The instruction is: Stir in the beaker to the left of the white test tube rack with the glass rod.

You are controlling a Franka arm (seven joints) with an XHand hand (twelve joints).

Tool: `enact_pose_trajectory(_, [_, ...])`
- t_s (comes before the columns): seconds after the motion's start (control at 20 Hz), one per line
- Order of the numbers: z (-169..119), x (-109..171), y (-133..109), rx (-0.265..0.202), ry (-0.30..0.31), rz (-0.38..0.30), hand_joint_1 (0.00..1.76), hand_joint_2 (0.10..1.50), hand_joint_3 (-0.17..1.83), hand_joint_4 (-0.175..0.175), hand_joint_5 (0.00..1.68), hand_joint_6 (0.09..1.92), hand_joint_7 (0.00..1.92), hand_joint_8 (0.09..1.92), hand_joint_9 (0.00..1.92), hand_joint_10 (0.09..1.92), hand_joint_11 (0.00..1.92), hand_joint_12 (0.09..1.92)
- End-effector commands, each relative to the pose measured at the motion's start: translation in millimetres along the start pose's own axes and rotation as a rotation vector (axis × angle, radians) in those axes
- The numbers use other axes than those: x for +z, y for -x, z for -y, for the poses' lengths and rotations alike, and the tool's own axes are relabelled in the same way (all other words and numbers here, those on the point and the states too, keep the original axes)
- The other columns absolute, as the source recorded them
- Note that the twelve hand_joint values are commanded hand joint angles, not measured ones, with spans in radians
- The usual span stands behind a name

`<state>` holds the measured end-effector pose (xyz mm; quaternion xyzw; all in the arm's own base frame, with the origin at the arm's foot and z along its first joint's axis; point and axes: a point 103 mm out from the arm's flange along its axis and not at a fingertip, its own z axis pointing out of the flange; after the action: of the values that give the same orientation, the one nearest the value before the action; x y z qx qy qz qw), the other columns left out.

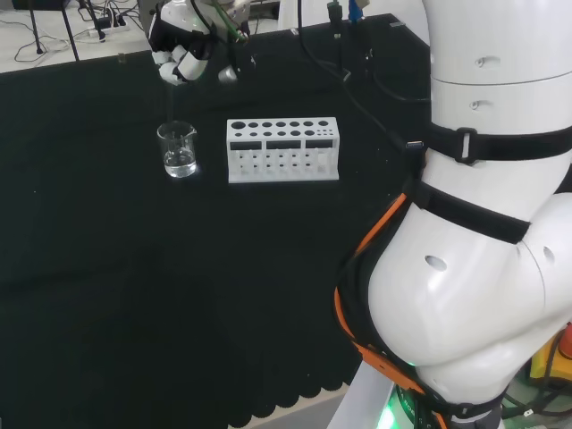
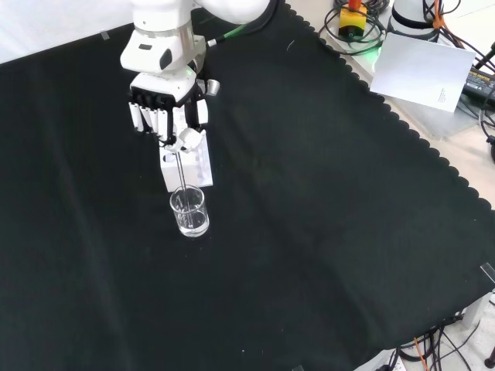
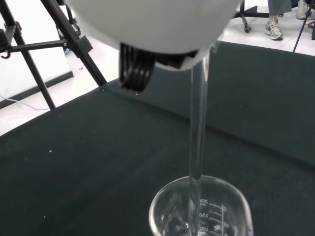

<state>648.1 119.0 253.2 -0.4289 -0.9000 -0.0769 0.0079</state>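
Note:
A clear glass beaker (image 1: pixel 178 149) with a little water stands on the black cloth, left of the white test tube rack (image 1: pixel 282 149) in the head view. In the front view the beaker (image 2: pixel 189 212) sits just in front of the rack (image 2: pixel 186 168). The hand (image 2: pixel 164 106) hangs above it, fingers and thumb curled round the top of a glass rod (image 2: pixel 182 181). The rod (image 3: pixel 198 128) drops straight down, and its lower end dips inside the beaker (image 3: pixel 202 210) past the rim. The hand (image 1: pixel 181 52) is above the beaker in the head view too.
The arm's big white links (image 1: pixel 483 223) stand at the right of the head view. The cloth's scalloped edge (image 2: pixel 418 135) runs along the right of the front view, with cables and a white sheet (image 2: pixel 421 73) beyond it. Tripod legs (image 3: pixel 54 44) stand past the cloth.

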Motion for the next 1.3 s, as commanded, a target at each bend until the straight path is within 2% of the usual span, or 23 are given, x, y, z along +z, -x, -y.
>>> enact_pose_trajectory(0.05, [7, -9, 22, 0.027, 0.006, 0.004, 1.22, 0.49, 0.98, -0.175, 1.28, 0.81, 1.57, 1.04, 1.78, 0.74, 1.46, 1.1])
enact_pose_trajectory(0.35, [20, -14, 22, 0.041, -0.006, 0.031, 1.22, 0.49, 0.98, -0.175, 1.28, 0.82, 1.57, 1.04, 1.78, 0.74, 1.46, 1.1])
enact_pose_trajectory(0.65, [30, -16, 0, 0.029, -0.013, 0.037, 1.22, 0.49, 0.98, -0.175, 1.28, 0.82, 1.57, 1.04, 1.79, 0.74, 1.46, 1.1])
enact_pose_trajectory(0.75, [28, -16, -13, 0.011, -0.015, 0.038, 1.22, 0.49, 0.98, -0.175, 1.28, 0.82, 1.57, 1.04, 1.79, 0.74, 1.46, 1.1])
enact_pose_trajectory(0.95, [24, -14, -24, -0.005, -0.014, 0.026, 1.22, 0.49, 0.98, -0.175, 1.28, 0.82, 1.57, 1.04, 1.79, 0.74, 1.46, 1.1])
enact_pose_trajectory(1.3, [11, -7, -24, 0.0, -0.004, 0.005, 1.22, 0.49, 0.97, -0.175, 1.28, 0.82, 1.57, 1.04, 1.78, 0.74, 1.46, 1.1])
